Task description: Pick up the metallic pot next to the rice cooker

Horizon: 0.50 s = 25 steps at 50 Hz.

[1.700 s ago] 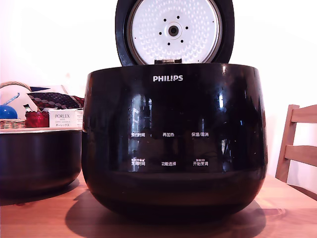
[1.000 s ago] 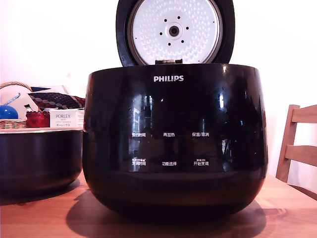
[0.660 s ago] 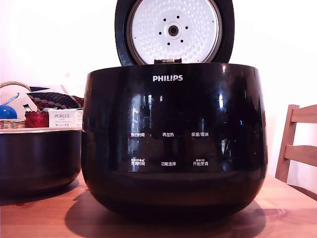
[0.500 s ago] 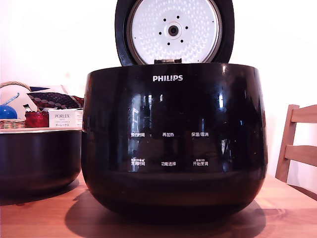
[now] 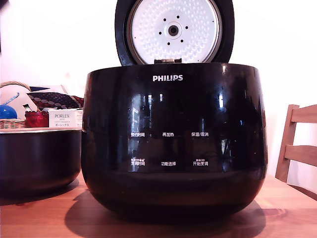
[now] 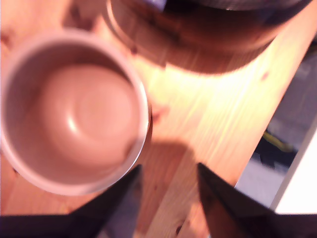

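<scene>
Rice cooker [image 5: 173, 139]: big glossy black body fills the exterior view, lid up at the far side, standing on the wooden worktop [image 5: 39, 218]. It hides everything behind and much beside it.

Pot [image 5: 39, 158]: just beside the cooker on the exterior view's left, cut off by the frame edge; dark wall, thin silvery rim, rounded base. From above, the wrist view shows it [image 6: 74, 109] open and empty, the inside tinted pinkish by the light. Judged: stiff metal, moderately light when empty, smooth and slippery, not fragile. No handle visible, so the rim is the place to take hold, one finger inside the wall and one outside; the round belly would likely slide out of a side squeeze.

Hand [image 6: 168, 198]: released, the two dark fingers [image 6: 218, 203] spread with bare worktop between them, holding nothing, poised just off the pot's rim rather than over it.

Hard to make out: wrist view is blurred; finger bases run off frame. Arm barely shows at the top-left corner of the exterior view. Basket clutter [image 5: 44, 111] behind the pot partly hidden.
</scene>
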### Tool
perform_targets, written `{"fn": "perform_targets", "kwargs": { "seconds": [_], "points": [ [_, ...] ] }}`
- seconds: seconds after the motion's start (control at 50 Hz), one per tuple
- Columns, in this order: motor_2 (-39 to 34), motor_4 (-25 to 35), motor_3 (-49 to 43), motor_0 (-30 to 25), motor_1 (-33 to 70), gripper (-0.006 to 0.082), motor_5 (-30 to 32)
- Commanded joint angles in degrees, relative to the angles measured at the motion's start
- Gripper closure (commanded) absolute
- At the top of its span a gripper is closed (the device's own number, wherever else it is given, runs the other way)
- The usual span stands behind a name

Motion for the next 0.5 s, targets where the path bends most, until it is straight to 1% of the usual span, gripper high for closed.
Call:
{"fn": "perform_targets", "kwargs": {
  "seconds": [0.0,0.34,0.48],
  "points": [
    [0.1,-0.7,0.2,-0.4,1.9,0.0420,0.3],
    [0.1,-0.8,2.9,-0.4,10.2,0.0416,1.7],
    [0.1,-0.5,3.5,-0.4,13.7,0.0385,1.7]
  ]
}}
